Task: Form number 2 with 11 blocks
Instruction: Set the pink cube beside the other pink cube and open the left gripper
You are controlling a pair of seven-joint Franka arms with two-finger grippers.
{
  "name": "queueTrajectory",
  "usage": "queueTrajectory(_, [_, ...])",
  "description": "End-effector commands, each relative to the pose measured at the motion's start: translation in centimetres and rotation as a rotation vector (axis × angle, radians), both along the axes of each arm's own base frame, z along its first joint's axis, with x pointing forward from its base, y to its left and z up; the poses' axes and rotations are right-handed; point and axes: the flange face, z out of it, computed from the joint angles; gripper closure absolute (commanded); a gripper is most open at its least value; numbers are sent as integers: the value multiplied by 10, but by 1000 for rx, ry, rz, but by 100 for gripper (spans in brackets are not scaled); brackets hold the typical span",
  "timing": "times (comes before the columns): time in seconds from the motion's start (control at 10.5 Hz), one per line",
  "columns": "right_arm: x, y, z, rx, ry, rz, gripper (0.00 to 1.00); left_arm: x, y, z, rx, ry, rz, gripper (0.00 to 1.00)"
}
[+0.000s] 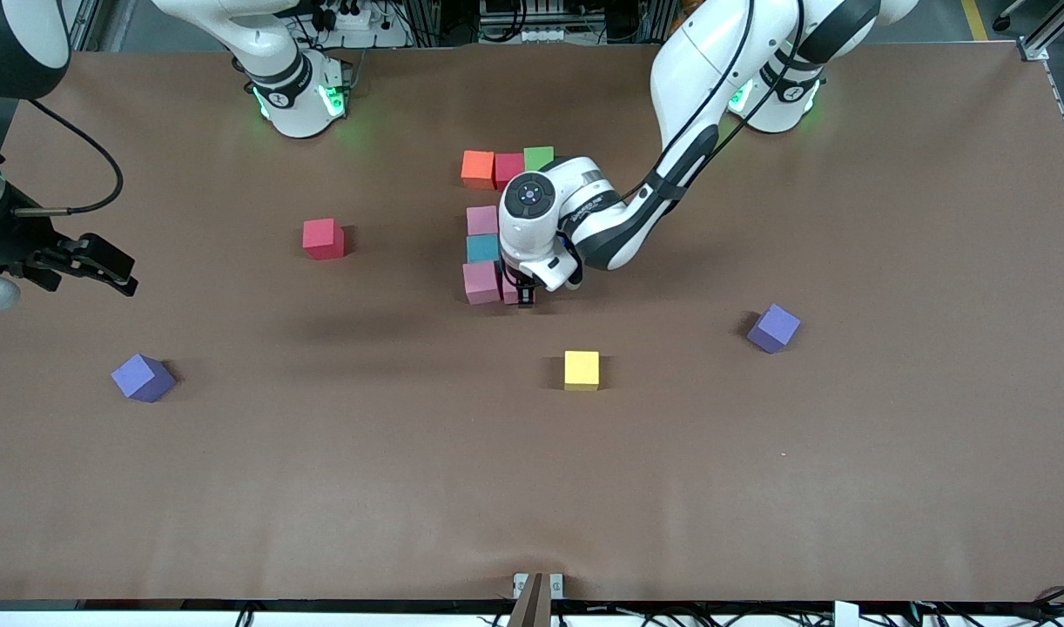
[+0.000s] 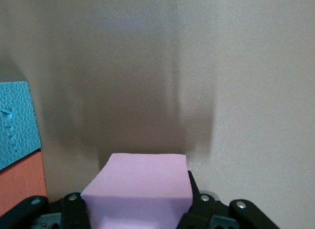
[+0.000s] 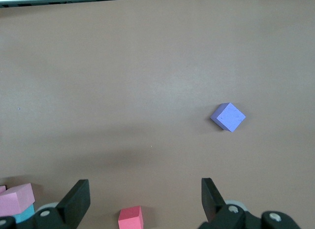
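A row of blocks, orange (image 1: 477, 169), dark pink (image 1: 508, 168) and green (image 1: 538, 158), lies mid-table. A column runs from it toward the front camera: pink (image 1: 481, 219), light blue (image 1: 482, 248), pink (image 1: 481, 282). My left gripper (image 1: 525, 296) is shut on another pink block (image 2: 142, 182), held low right beside the nearest pink one. A light blue block (image 2: 17, 123) and an orange block (image 2: 22, 182) lie to the left of it in the left wrist view. My right gripper (image 1: 88, 261) waits open in the air over the right arm's end of the table.
A red block (image 1: 323, 239) lies alone toward the right arm's end and shows under the right gripper (image 3: 145, 199). A yellow block (image 1: 582, 369) sits nearer the front camera than the column. Two purple cubes (image 1: 772, 327) (image 1: 142, 377) lie apart, one toward each end.
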Motion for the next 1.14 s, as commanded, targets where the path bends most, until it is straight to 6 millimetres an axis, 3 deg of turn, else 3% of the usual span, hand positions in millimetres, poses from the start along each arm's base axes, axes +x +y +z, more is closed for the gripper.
queueTrajectory(0.0, [1,-2,4,15,8,-1,0,3,-7,-1,-5,-25,-4,100])
queueTrajectory(0.67, [0,-2,3,16,14,-3,0,-1,-12,-7,-9,-23,-12,100])
queueTrajectory(0.76, [0,-2,3,16,13,-3,0,0,-11,-7,-9,-23,-10,82])
queueTrajectory(0.86, [0,-2,3,15,14,0,0,1,-11,-7,-9,-23,-9,1])
queueTrajectory(1.05, [0,-2,3,15,13,1,0,-1,-12,-5,-10,-26,-14,0])
